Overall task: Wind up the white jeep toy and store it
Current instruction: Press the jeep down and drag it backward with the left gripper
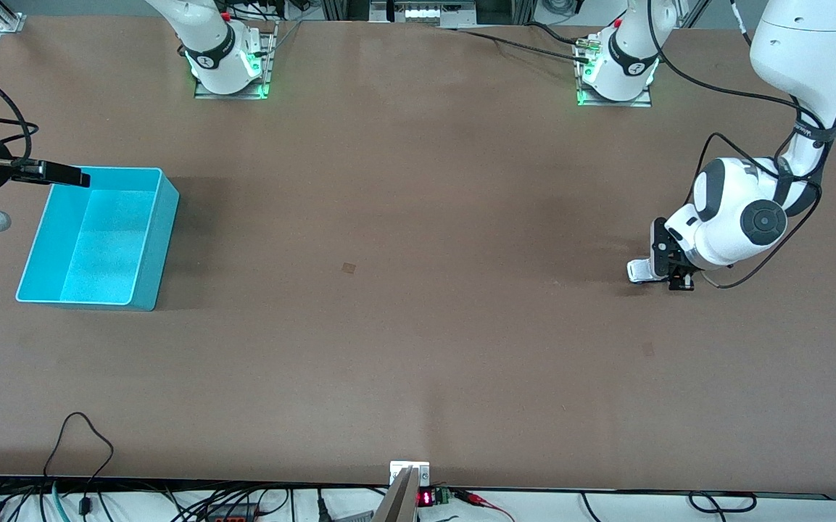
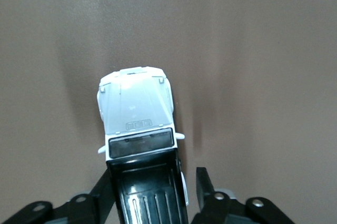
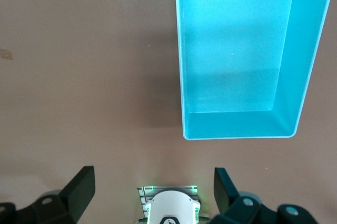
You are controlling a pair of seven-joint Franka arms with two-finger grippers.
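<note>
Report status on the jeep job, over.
Left gripper down at the table, fingers either side of the white jeep toy. Right gripper open, waiting above the empty turquoise bin. Nothing in the way.
</note>
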